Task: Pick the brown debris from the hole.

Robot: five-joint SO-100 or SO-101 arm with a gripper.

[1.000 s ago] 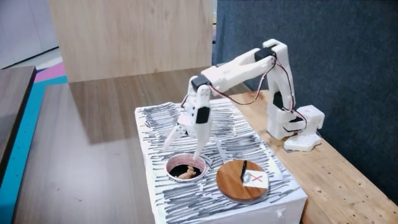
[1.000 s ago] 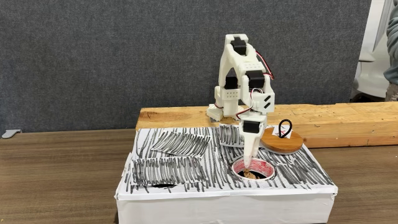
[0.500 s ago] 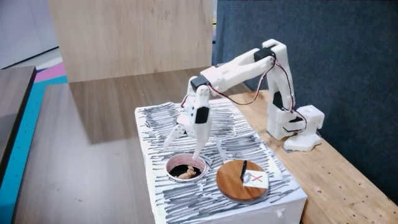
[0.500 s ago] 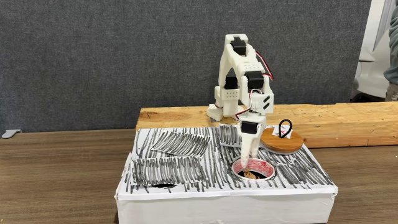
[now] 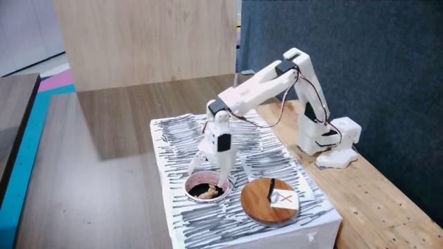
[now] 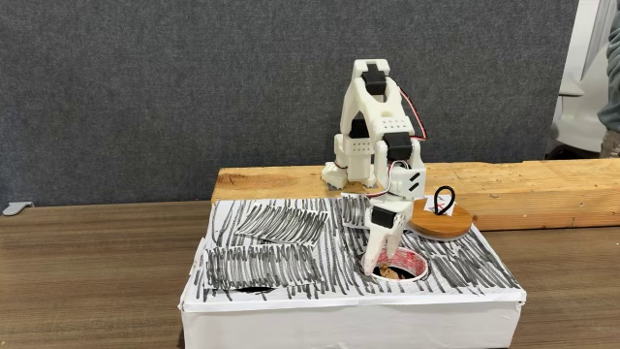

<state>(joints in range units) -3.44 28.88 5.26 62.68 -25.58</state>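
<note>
Near edge of white black-streaked box (image 6: 291, 291): hole (image 5: 188, 185) (image 6: 415, 262), brown debris (image 5: 205, 194) (image 6: 392, 272) lying inside, unmoved since earlier frames. Beside hole: round wooden disc (image 5: 257, 200) (image 6: 448, 221), paper with red mark on top. End effector (image 5: 213, 181) (image 6: 382, 264) lower than half second ago, tips now at hole mouth over debris; fingers spread as wide as before, nothing held. Farther back: arm leaning further forward, base (image 5: 331, 142) on wooden worktop (image 5: 374, 200).
</note>
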